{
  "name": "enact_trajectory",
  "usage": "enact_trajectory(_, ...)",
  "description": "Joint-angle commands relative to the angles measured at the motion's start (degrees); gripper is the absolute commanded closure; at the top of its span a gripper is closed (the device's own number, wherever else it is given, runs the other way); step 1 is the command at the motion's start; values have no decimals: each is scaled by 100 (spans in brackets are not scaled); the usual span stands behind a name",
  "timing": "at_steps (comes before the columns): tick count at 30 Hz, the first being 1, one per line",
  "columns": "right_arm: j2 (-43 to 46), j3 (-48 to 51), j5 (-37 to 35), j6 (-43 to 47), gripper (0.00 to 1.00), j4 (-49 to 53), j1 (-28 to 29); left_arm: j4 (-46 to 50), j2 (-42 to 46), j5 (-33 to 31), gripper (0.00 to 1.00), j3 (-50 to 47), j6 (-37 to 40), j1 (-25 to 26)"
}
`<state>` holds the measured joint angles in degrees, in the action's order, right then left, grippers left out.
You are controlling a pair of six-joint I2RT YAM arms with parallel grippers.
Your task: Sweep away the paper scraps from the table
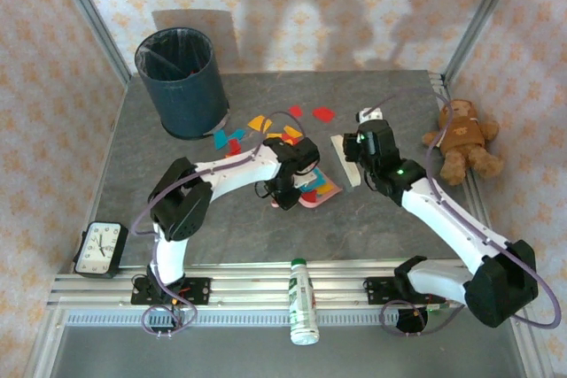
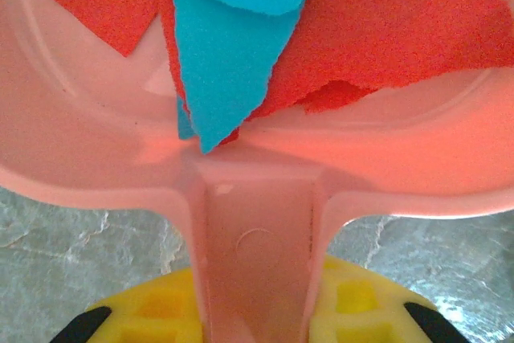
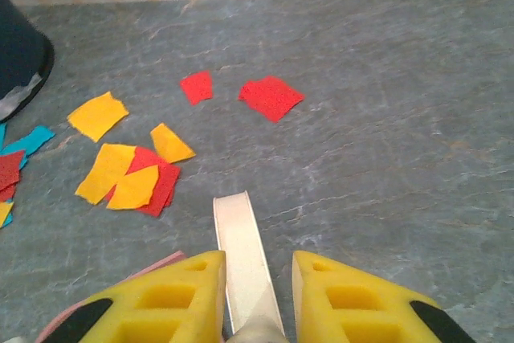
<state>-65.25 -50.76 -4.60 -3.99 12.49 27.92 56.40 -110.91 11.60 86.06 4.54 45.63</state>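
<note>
Grey stone-patterned table (image 1: 133, 174), boxed in by pale floral walls, carries everything you are working with. At its near edge a bottle (image 1: 303, 300) lies across the aluminium rail, and a clock (image 1: 99, 249) sits at the near left corner.

Toward the middle of the tabletop, your left gripper (image 2: 257, 311) is clamped narrowly around the handle of the pink dustpan (image 2: 96, 134), yellow pads on either side of it. Red and teal pieces already lie in the pan. Just right of the pan, your right gripper (image 3: 257, 295) is closed on a white flat handle (image 3: 237, 230) that points toward the far edge.

Beyond both grippers, loose paper scraps (image 3: 128, 174) are on the tabletop: a yellow and red cluster to the left, teal pieces beside it, and two red pieces lying apart farther out. A dark blue bin (image 1: 182, 81) stands upright near the far left corner, close to the scraps. A teddy bear (image 1: 462, 141) lies at the right edge.
</note>
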Motion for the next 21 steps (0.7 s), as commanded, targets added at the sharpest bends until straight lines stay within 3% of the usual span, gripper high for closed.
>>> enact_trajectory(1, 226, 98, -426, -123, 100, -81, -36, -3, 482, 29, 100, -37, -5, -156)
enact_trajectory(8, 399, 246, -510, -111, 100, -28, -84, 225, 895, 210, 100, 105, 44, -493)
enact_trajectory(21, 476, 418, -137, -45, 100, 70, -103, 1064, 1223, -337, 100, 1104, 161, -1290)
